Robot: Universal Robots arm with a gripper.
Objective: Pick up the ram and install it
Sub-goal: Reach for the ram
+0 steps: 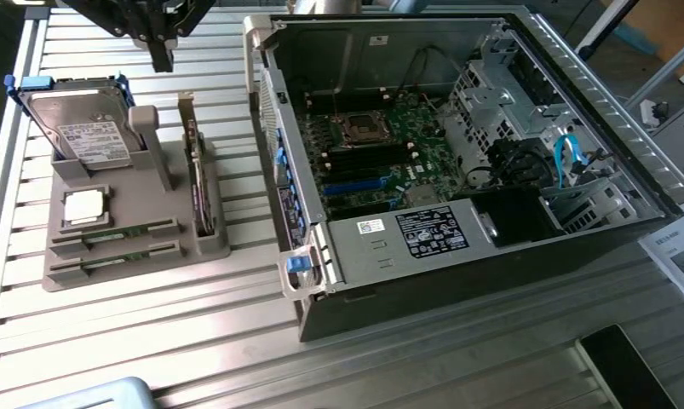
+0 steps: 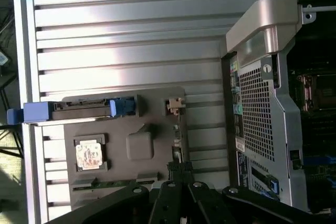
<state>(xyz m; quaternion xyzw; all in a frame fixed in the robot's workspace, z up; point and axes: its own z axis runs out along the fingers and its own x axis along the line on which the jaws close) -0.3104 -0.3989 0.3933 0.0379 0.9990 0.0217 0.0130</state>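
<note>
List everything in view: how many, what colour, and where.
ram sticks: two, green, lying in the holder's front slots
holder: one, grey, on the table at the exterior view's left
hard drive: one, silver in a blue frame, upright at the holder's back
processor chip: one, silver, in a square recess of the holder
card with metal bracket: one, dark, upright in the holder's side slot
computer case: one, black, open, at the exterior view's right
motherboard: one, green, inside the case
table: one, silver, slatted, under everything
gripper: one, black, shut and empty, in the air near the hard drive
</note>
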